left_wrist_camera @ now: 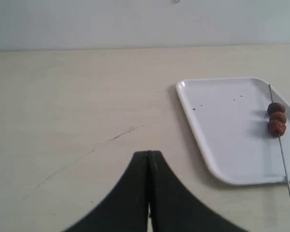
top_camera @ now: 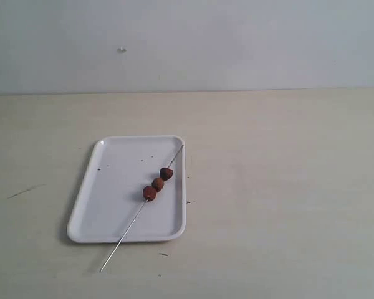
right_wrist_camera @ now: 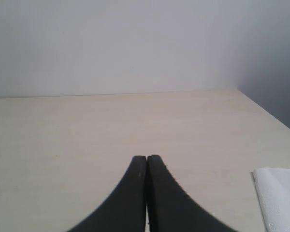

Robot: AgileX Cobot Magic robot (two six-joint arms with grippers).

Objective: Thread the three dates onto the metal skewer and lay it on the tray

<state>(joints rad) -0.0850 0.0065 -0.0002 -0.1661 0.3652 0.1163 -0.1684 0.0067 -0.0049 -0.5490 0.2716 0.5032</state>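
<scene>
3 dates [top_camera: 158,184] sit mid skewer [top_camera: 129,227], laid diag. across tray [top_camera: 112,187], near tip prob. touching table [top_camera: 287,187].

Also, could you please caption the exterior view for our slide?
Three dates threaded on a metal skewer lying diagonally across the white tray, one tip overhanging its near rim.

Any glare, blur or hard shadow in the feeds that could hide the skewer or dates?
Exterior view: flat, even light, no glare on the tray; the skewer reads thin but clear, the dates slightly soft. Left wrist view: skewer sharp; the left gripper is a dark silhouette, jaws shut. Right wrist view: the right gripper likewise.
</scene>
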